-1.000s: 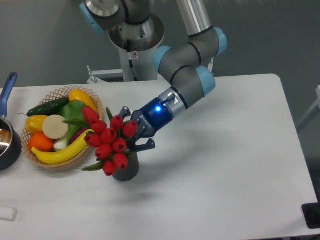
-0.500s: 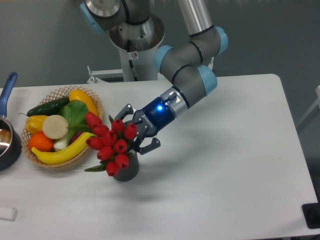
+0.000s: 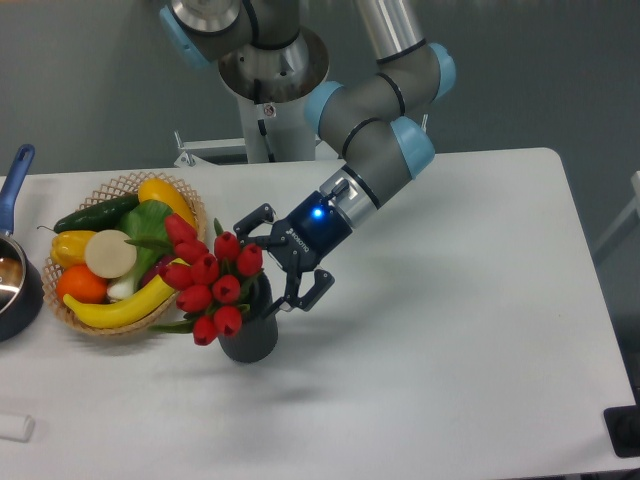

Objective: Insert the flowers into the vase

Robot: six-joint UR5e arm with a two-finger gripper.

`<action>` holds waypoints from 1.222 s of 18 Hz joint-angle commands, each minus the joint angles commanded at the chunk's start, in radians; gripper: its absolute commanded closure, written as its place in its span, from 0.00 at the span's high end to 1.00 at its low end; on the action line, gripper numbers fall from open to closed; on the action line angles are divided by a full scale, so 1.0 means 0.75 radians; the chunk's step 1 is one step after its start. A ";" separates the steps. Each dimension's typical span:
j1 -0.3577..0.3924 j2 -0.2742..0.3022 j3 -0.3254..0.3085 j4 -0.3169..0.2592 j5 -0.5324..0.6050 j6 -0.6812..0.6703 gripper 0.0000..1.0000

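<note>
- The vase (image 3: 250, 338) stands on the white table (image 3: 450, 330), just at 4 o'clock of the wicker basket (image 3: 120, 185); it is upright, and only its dark lower wall and part of its rim show.
- The flowers (image 3: 212, 282) sit in the mouth of the vase, their stems going down into it; the red buds lean out toward 10 o'clock and overhang the basket's near edge.
- A green leaf sticks out low from the bunch toward 9 o'clock, over the basket rim.
- The gripper (image 3: 279, 262) is at 1 o'clock of the vase, with its fingers spread wide apart: one finger points up at 11 o'clock, the other curls down at 5 o'clock beside the vase rim. It has hold of nothing; the buds lie just in front of it, and whether any bud touches a finger cannot be told.
- The basket holds a banana (image 3: 125, 305), an orange (image 3: 80, 285), a cucumber (image 3: 95, 212), yellow peppers (image 3: 165, 195), a pale round piece and green leaves.
- A dark pot (image 3: 15, 285) with a blue handle sits at 9 o'clock of the basket, cut off by the picture's edge.
</note>
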 joint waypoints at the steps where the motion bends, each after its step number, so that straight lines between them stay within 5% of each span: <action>1: 0.002 0.006 0.004 0.000 0.031 0.002 1.00; 9: 0.061 0.115 0.010 0.000 0.296 -0.002 1.00; 14: 0.121 0.229 0.065 0.000 0.652 -0.010 1.00; 22: 0.254 0.344 0.231 -0.059 1.016 -0.027 1.00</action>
